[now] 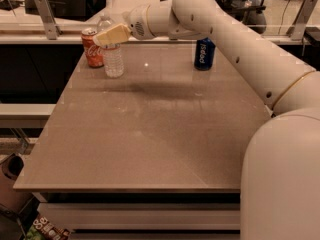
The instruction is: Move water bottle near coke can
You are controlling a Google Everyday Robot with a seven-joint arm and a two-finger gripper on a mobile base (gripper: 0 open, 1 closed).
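Gripper [104, 37]: at the table's [150, 134] far left corner, right across the water bottle's [113, 64] upper part
Grip: clamped or loose, cannot tell
Water bottle: upright on the table, just beside the coke can [92, 48]
Blue can [204, 54]: well apart from both, along the far edge

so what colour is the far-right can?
That soda can: blue, white lettering; camera view. Gripper at the clear plastic bottle.

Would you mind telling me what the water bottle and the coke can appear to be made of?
The water bottle looks like clear, ribbed plastic: the table shows through it. The coke can looks like painted metal, likely aluminium, glossy red with a silvery top. The gripper is at the bottle's upper part.
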